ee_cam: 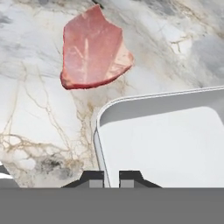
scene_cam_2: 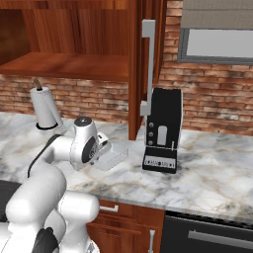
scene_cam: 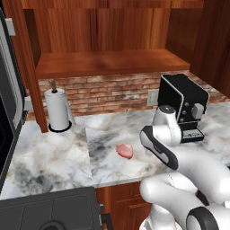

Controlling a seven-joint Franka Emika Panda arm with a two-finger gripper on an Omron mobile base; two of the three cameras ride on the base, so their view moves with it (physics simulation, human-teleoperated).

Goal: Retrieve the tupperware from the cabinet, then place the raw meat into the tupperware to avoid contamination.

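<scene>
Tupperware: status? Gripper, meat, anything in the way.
Gripper shut on rim of whitish translucent plastic tupperware, out of the cabinet, at the marble counter. Flat pink-red raw meat on counter beside tupperware, not in it. Nothing between them.

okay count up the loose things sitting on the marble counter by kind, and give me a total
Raw meat: 1
Tupperware, with the claw shut on its rim: 1
Paper-towel roll: 1
Coffee machine: 1
Total: 4
</scene>
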